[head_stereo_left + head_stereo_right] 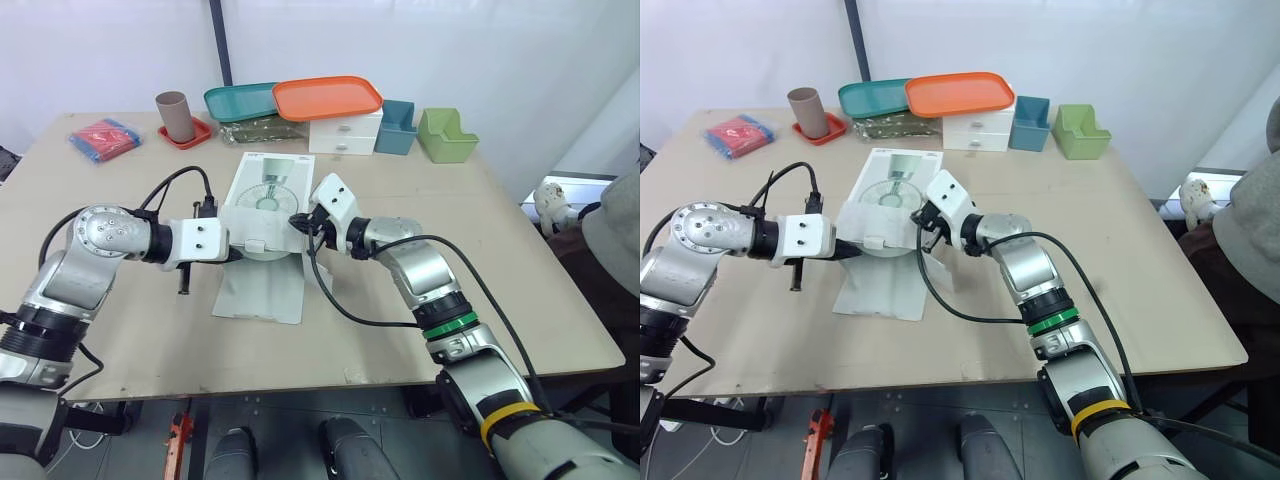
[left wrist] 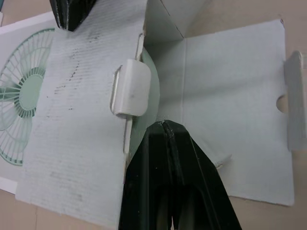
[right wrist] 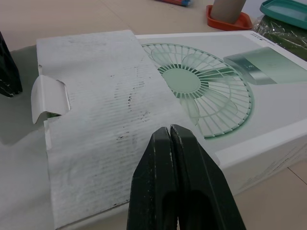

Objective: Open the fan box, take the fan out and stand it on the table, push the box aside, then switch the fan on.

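The white fan box (image 1: 272,182), printed with a green fan, lies flat at the table's middle. Its top flap (image 3: 100,110) is folded back over the box, and another flap (image 1: 262,290) lies spread on the table toward me. A pale green curved surface (image 2: 153,91) shows inside the open end, behind the flap's tab (image 2: 130,88). My left gripper (image 1: 236,256) is shut, its tips at the open end just below that tab. My right gripper (image 3: 170,129) is shut too, over the folded flap's right edge.
Along the back stand a brown cup (image 1: 174,115), a teal tray (image 1: 240,100), an orange tray (image 1: 328,97) on white drawers (image 1: 345,133), a blue bin (image 1: 397,127) and a green bin (image 1: 446,135). A red packet (image 1: 104,136) lies back left. A person (image 1: 615,230) sits at the right.
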Robot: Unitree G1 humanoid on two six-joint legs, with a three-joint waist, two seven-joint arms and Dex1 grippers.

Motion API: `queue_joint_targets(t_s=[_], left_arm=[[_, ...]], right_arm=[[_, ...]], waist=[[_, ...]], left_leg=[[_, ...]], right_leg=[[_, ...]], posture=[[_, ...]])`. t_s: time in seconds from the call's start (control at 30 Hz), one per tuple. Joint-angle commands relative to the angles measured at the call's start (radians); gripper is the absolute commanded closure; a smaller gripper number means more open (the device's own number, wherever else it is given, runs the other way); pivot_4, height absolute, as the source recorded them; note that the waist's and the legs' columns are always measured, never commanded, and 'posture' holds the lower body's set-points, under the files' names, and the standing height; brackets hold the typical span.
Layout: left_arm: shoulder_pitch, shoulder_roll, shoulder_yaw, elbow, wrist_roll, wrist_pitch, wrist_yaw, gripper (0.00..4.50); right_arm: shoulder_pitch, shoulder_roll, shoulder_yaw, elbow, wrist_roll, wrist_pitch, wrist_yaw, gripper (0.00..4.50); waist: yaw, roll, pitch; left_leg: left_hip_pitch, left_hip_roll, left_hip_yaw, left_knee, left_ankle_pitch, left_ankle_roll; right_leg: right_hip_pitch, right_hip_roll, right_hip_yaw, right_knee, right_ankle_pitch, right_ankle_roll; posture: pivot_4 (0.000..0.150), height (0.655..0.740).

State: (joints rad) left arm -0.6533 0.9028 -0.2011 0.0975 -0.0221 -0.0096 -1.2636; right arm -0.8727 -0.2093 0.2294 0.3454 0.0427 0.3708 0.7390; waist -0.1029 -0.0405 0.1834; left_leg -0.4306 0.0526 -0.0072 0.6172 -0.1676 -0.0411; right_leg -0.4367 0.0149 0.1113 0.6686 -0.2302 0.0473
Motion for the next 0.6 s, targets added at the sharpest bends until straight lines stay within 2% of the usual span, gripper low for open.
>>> queue_joint_targets(t_s=[0.03, 0.6], left_arm=[[0.008, 0.065, 0.017, -0.035, 0.006, -0.007, -0.054, 4.43], [0.013, 0.096, 0.015, 0.113, 0.184, -0.121, 0.070, 4.43]], right_arm=[[0.002, 0.006, 0.009, 0.013, -0.008, 0.004, -0.001, 4.47], [-0.008, 0.022, 0.003, 0.046, -0.011, -0.019, -0.005, 4.47]], waist=[[0.000, 0.000, 0.000], [0.000, 0.000, 0.000]], left_leg=[[0.000, 0.000, 0.000, 0.000, 0.000, 0.000], [0.001, 0.000, 0.000, 0.001, 0.000, 0.000]], right_leg=[[0.000, 0.000, 0.000, 0.000, 0.000, 0.000], [0.000, 0.000, 0.000, 0.003, -0.001, -0.001]], posture=[[0.150, 0.7400], [0.150, 0.7400]])
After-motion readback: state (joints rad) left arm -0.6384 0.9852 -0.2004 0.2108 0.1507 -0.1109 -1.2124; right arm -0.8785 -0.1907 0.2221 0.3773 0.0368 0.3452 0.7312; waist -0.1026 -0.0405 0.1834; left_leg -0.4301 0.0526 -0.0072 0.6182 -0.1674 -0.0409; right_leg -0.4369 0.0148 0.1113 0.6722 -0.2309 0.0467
